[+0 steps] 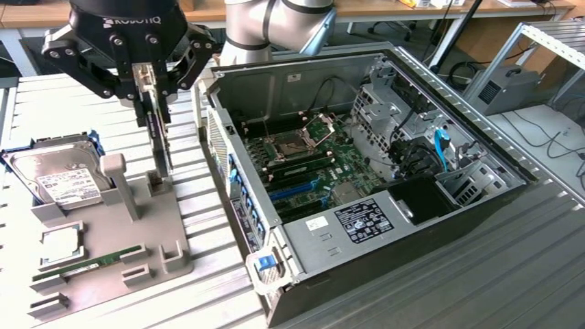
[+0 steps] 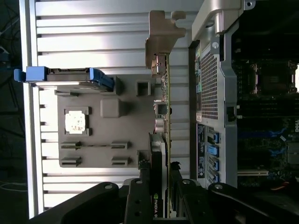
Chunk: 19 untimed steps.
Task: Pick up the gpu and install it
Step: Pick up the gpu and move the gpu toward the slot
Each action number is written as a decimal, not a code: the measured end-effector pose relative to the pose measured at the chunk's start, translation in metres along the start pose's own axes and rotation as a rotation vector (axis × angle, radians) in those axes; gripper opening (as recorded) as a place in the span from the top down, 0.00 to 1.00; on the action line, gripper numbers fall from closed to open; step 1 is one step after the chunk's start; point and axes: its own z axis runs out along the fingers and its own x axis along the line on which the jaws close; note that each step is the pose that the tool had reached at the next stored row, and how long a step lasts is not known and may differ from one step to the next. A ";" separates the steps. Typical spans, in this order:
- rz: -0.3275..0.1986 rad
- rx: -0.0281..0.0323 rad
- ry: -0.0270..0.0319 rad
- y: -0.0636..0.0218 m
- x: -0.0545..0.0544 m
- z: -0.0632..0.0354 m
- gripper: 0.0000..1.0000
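Note:
The gpu (image 1: pixel 161 140) is a thin dark card that hangs on edge, upright, over the grey parts fixture (image 1: pixel 119 233) at the exterior view's left. My gripper (image 1: pixel 149 92) is shut on the card's upper edge, a finger on each face. The card's lower end is just above a small holder post (image 1: pixel 158 181) on the fixture; I cannot tell whether they touch. In the wrist view the gpu (image 2: pixel 161 112) is seen edge-on, running from my gripper (image 2: pixel 159 179) to its silver bracket (image 2: pixel 161 35).
An open computer case (image 1: pixel 475 199) lies to the exterior view's right, with the motherboard (image 1: pixel 302 154) and blue slots (image 1: pixel 292 188) exposed. On or beside the fixture are a hard drive (image 1: pixel 55 175), a processor chip (image 1: pixel 59 247) and a green memory stick (image 1: pixel 87 264).

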 end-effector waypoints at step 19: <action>0.000 -0.0001 0.0000 0.0011 -0.041 -0.0024 0.73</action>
